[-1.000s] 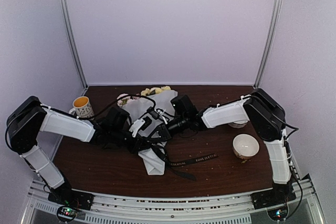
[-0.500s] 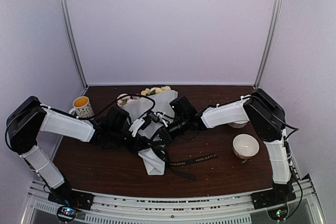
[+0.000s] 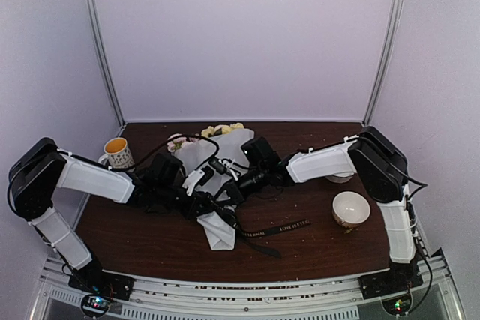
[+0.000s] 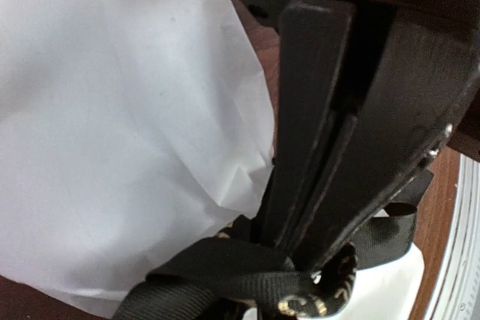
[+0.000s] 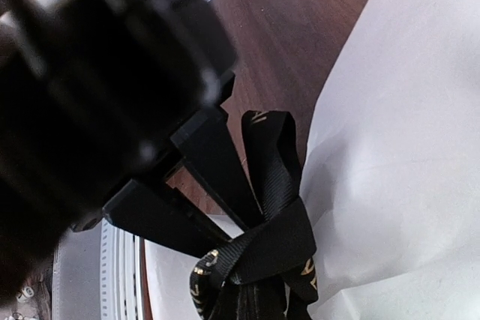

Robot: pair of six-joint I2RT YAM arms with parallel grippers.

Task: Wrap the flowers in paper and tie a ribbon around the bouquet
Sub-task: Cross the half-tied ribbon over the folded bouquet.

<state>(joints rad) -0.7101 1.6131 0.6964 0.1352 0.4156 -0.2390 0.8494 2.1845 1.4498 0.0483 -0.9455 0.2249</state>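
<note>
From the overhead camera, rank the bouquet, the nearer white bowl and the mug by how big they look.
1. Bouquet: clearly largest, though the arms cover its middle.
2 and 3. Bowl and mug: they look about alike, and the mug stands farther back, so I won't rank them.

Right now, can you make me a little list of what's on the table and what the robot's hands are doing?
bouquet: paper cone lying on the table, blooms at the far end
ribbon: black, bunched at the cone's narrow part, a tail trailing right
left gripper: shut on the ribbon
right gripper: shut on the ribbon
mug: far left, orange inside
bowl: white, right side
</note>
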